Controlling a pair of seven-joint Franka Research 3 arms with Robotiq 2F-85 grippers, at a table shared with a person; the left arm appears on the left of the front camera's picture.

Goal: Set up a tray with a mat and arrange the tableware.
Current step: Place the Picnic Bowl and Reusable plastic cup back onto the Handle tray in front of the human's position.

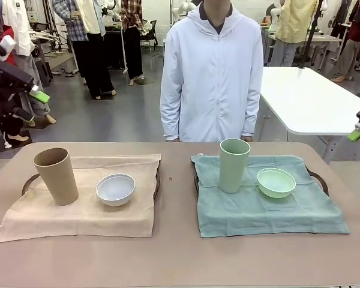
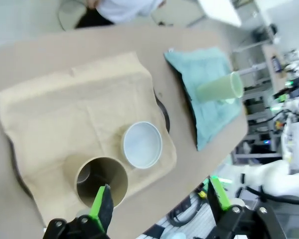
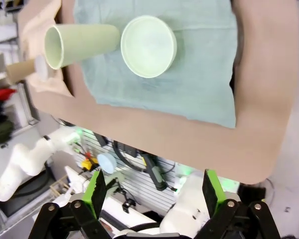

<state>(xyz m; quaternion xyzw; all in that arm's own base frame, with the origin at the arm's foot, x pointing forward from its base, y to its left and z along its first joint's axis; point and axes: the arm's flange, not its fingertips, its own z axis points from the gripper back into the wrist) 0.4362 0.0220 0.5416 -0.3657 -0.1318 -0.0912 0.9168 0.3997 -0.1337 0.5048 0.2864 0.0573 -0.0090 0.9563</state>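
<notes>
On the left, a tan cup and a white bowl stand on a beige mat laid over a dark tray. To the right, a pale green cup and a pale green bowl rest on a green mat over a second tray. My left gripper hangs high at the far left, open above the tan cup and white bowl. The right gripper is raised at the right edge, open, looking down on the green bowl and green cup.
A person in a white zipped jacket stands at the far edge of the table, hands not on it. Bare brown tabletop runs between the two trays and along the front edge. A white table stands behind at the right.
</notes>
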